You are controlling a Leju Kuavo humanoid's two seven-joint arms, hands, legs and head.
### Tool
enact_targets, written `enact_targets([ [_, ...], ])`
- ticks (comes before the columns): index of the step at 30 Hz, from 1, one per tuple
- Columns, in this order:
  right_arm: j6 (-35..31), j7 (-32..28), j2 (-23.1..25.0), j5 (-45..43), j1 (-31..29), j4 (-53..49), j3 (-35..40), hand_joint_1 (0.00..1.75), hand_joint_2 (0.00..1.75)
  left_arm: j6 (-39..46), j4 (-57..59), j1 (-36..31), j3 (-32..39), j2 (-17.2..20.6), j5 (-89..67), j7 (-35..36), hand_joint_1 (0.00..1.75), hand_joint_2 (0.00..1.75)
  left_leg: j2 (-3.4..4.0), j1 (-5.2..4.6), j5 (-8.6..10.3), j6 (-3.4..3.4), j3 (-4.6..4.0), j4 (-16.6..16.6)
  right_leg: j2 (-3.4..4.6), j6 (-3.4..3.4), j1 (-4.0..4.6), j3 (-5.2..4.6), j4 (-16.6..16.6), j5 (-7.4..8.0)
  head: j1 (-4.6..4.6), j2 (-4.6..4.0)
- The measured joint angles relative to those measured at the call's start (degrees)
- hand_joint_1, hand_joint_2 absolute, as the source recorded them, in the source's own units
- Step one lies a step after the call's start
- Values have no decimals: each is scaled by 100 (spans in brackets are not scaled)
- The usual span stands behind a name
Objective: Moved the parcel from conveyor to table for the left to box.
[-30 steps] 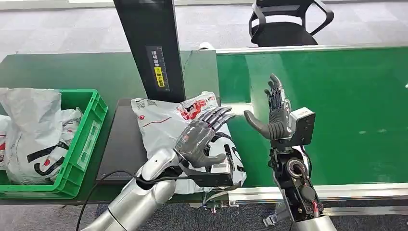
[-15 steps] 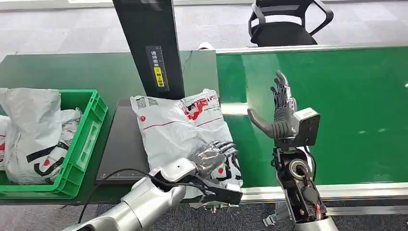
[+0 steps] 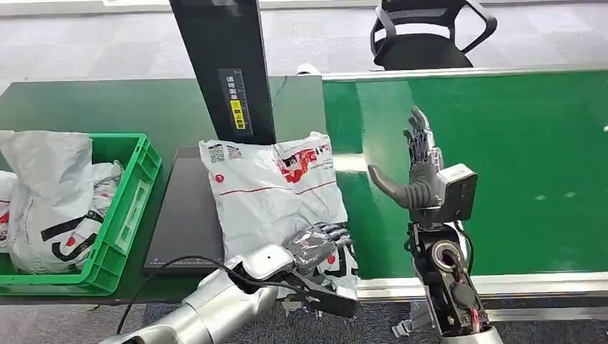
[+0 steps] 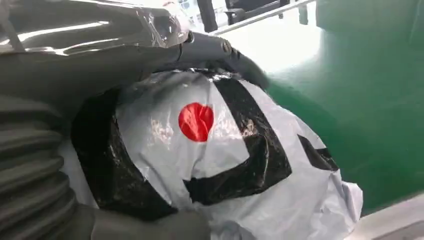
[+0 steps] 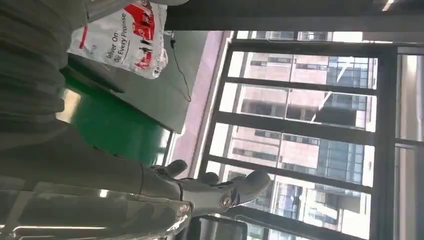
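The white poly mailer parcel [image 3: 276,190] sat in the middle of the head view, lying across the dark flat platform [image 3: 183,215] with its right side hanging over onto the green conveyor belt [image 3: 502,165], its top edge tucked up against the base of the black upright post [image 3: 222,64]. It had a QR label near its upper left corner, red artwork along the top and a black-and-red logo at the near end. The left hand [image 3: 319,244] was down at the bottom centre of the frame, fingers curled over the parcel's near edge and gripping it; the left wrist view showed the crinkled plastic with the red dot [image 4: 196,121] clear of the grey thumb [image 4: 100,30]. The right hand [image 3: 416,168] was raised over the belt just right of the parcel, fingers spread and pointing up, holding nothing and not touching the bag. Over at the left edge of the frame a green crate [image 3: 125,208] already held a couple of other grey mailer bags [image 3: 46,193]. A black office chair [image 3: 430,32] stood behind the conveyor at the top.
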Motion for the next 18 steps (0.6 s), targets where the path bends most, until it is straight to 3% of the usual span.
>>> enact_targets([
  [8, 0, 7, -4, 4, 65, -90, -39, 0, 175, 211, -39, -39, 6, -4, 221, -105, 175, 175, 1, 0, 1, 0, 9, 0, 1, 0, -1, 8, -1, 1, 0, 0],
  [13, -35, 31, -52, 15, 273, -314, -111, 0, 175, 1433, -124, -50, 205, 46, 77, 599, 175, 175, 2, 0, 3, -2, 8, 0, 1, 1, 0, 6, 1, 3, 0, 0],
  [18, -39, 57, -83, 28, 329, -435, -146, 0, 175, 2167, -177, -28, 632, 151, 79, 693, 175, 175, 2, 0, 4, -2, 1, 0, 2, 1, 0, 1, 2, 2, 0, 0],
])
